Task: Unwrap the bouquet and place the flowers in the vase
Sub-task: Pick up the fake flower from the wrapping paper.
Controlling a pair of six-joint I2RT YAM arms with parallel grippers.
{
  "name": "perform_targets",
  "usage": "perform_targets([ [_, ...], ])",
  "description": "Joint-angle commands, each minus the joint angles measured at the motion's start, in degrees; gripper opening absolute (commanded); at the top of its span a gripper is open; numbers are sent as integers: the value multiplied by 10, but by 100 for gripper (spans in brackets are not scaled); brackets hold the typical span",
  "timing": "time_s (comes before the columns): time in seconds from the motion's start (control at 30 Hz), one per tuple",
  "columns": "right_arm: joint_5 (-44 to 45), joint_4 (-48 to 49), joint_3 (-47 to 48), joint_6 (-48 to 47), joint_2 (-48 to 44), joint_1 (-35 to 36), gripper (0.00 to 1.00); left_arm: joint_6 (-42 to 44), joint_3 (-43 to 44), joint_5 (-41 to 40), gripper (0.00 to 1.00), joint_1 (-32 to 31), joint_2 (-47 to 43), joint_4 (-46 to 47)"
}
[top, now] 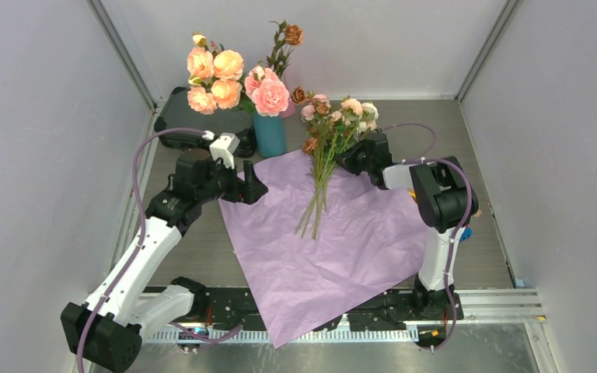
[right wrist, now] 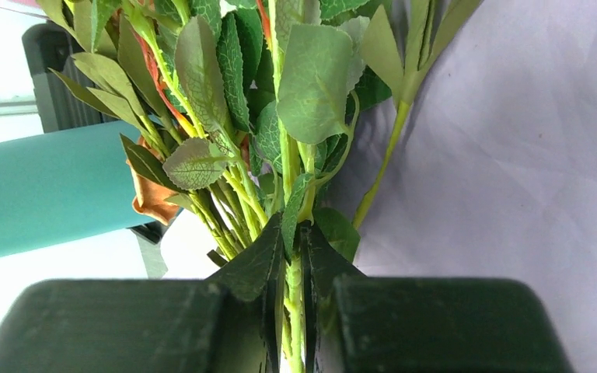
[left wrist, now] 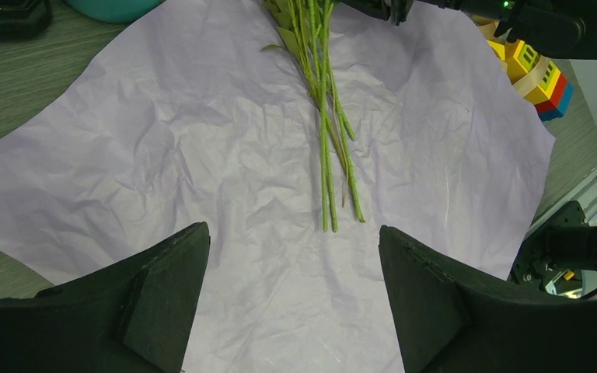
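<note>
Already unwrapped: the lilac paper (top: 342, 249) lies spread flat on the bench (top: 194, 249), so the step in hand appears to be the pick-up of the flowers (top: 334, 116) for transfer to the vase (top: 270, 134).

Position. The flowers lie across the far part of the paper, heads toward the back wall and cut stems (left wrist: 328, 171) pointing toward the near edge. The teal vase stands just beyond the paper's far left corner, to the left of the flower heads; it holds peach roses (top: 216, 78) and one pink bloom.

Fingers. The right fingers (right wrist: 435, 326) are clenched on the bunch high up, among the leaves, with a single stem pinched in the narrow slot between them. The left fingers (left wrist: 451, 303) are released and spread wide, hovering over the left part of the paper and grasping nothing.

Next move (judgement). The held stem must be raised clear of the paper, swung so its cut end hangs downward, carried left until it is above the vase mouth, then lowered in. Because the grip is high, the long stem will trail loosely. The blooms in the vase crowd its opening, so the entry should be steep and well centred.
</note>
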Motion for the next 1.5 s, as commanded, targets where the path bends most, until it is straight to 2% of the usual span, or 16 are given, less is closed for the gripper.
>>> perform_targets([
  [0.0, 25, 63, -10, 25, -33, -2, 0, 9, 22, 11, 82, -3, -6, -2],
  [0.2, 70, 107, -55, 50, -68, -2, 0, 12, 22, 7, 82, -4, -8, -3],
  [0.5, 133, 126, -114, 37, -133, -2, 0, 16, 22, 12, 82, -10, -11, -2],
  [0.87, 182, 115, -156, -2, -214, -2, 0, 22, 21, 10, 82, -16, -11, -2],
  [1.03, 194, 89, -178, -44, -283, -2, 0, 27, 21, 11, 82, -19, -15, -2],
  [1.1, 187, 96, -200, -64, -325, -2, 0, 29, 22, 17, 82, -19, -21, -1],
  [1.23, 164, 51, -225, -114, -422, -2, 0, 30, 7, 37, 82, -20, -47, 26],
  [1.33, 112, -13, -228, -145, -501, -2, 0, 30, -1, 60, 81, -20, -61, 42],
  [1.47, 29, -40, -243, -173, -585, 1, 0, 15, -11, 95, 79, -22, -67, 72],
])
